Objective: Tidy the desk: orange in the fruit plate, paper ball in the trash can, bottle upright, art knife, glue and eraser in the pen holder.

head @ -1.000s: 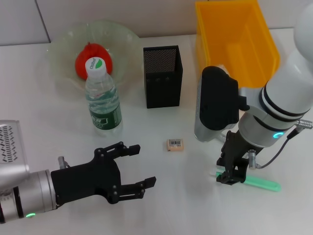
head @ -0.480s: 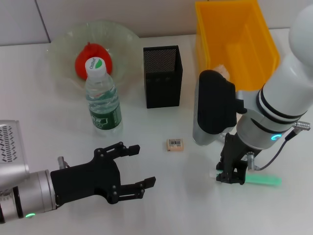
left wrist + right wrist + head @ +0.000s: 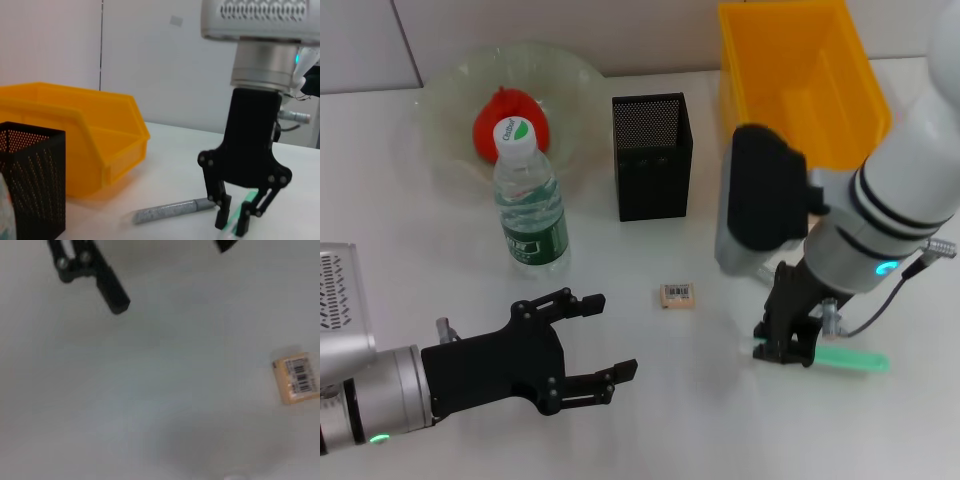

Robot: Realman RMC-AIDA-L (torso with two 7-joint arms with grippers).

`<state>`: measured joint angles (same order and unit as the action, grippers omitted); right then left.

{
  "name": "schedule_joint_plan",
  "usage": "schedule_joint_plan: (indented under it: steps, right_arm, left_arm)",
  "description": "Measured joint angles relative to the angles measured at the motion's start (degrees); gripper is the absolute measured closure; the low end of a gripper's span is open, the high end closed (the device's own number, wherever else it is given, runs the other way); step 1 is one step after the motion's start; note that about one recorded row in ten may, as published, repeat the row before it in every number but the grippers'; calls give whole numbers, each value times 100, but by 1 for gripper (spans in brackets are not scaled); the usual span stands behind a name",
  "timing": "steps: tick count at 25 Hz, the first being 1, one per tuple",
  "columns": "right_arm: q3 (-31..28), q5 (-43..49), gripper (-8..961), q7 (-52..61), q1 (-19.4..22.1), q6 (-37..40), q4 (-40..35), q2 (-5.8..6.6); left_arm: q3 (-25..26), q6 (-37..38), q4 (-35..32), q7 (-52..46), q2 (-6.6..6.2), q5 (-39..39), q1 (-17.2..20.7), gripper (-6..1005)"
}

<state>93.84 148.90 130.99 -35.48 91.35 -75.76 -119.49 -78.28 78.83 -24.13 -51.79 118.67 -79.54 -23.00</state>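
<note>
orange [image 3: 507,118] in plate [image 3: 450,90], bottle [image 3: 530,205] before it, holder [image 3: 652,157] right

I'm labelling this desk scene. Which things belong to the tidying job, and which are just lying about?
Job: knife, at the right end effector; eraser; glue; pen holder; orange; plate; bottle; bin.
Lying about: nothing visible; the left end effector hovers open.

White desk [image 3: 410,250], glass fruit plate [image 3: 570,90] at eleven o'clock, upright water bottle [image 3: 530,205] just below it, black mesh pen holder [image 3: 653,155] near centre, yellow bin [image 3: 800,80] at one o'clock, small eraser [image 3: 678,294] at centre, green art knife [image 3: 845,358] at four o'clock, grey glue stick [image 3: 167,210] beside the knife.
</note>
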Motion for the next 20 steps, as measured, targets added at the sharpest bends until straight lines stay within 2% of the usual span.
schedule_joint_plan:
  steps: [3, 5, 6, 8, 10, 13, 18, 20]
  right_arm:
    - [-235, -68, 789, -18, 12, 119, -121, 7]
    - [-744, -242, 789, -52, -7, 397, -335, 27]
    - [-744, -242, 788, -52, -7, 397, -335, 27]
    - [-1141, -287, 788, -98, -16, 567, -560, 29]
    - [-1713, -312, 788, -114, -15, 694, -940, 30]
    - [-2060, -419, 788, -113, 15, 740, -1232, 31]
    - [-2801, -964, 784, 5, 44, 589, -1744, 31]
    - [-3118, -1478, 783, 74, 32, 199, -1817, 33]
  left_arm:
    - [4, 4, -1, -3, -1, 0, 11, 159]
    - [8, 9, -3, -7, -2, 0, 15, 159]
    - [10, 12, -5, -9, -2, 0, 15, 159]
    - [13, 29, -10, -11, -2, 1, 15, 159]
    - [15, 89, -10, -18, -2, 9, 22, 159]
    - [22, 136, 3, -25, -1, 13, 32, 188]
    - [41, 264, 11, -99, -12, 16, 75, 219]
    - [44, 293, -20, -101, -23, 18, 139, 226]
